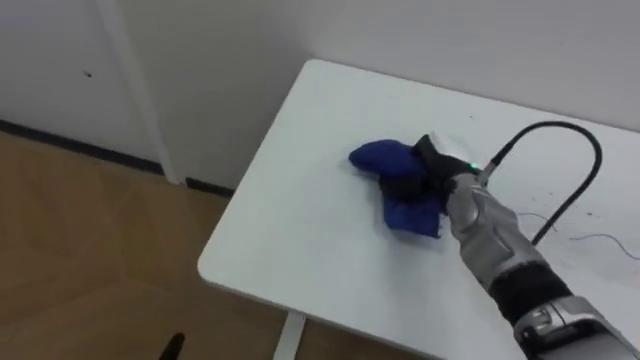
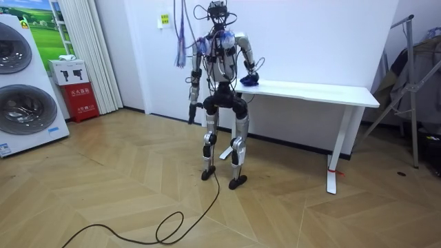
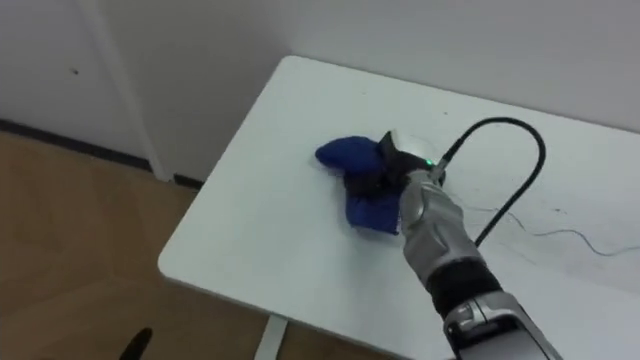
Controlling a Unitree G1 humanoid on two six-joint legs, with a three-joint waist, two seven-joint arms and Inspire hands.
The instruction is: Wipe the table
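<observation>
A crumpled blue cloth (image 1: 378, 157) lies on the white table (image 1: 290, 250) near its left end, a little in from the left edge. My right hand (image 1: 428, 172) comes in from the lower right and rests on the cloth's right part, its dark fingers curled into the fabric. The same cloth (image 3: 338, 155) and hand (image 3: 388, 165) show in the right eye view. In the room view I stand upright at the table's end, right arm stretched over the cloth (image 2: 249, 80). My left hand (image 2: 192, 114) hangs by my hip.
The table's left edge and near corner (image 1: 205, 268) drop to wood floor. A wall runs close behind the table. Washing machines (image 2: 24, 96) and a red box (image 2: 83, 100) stand at the room view's left, a metal rack (image 2: 413, 83) at its right.
</observation>
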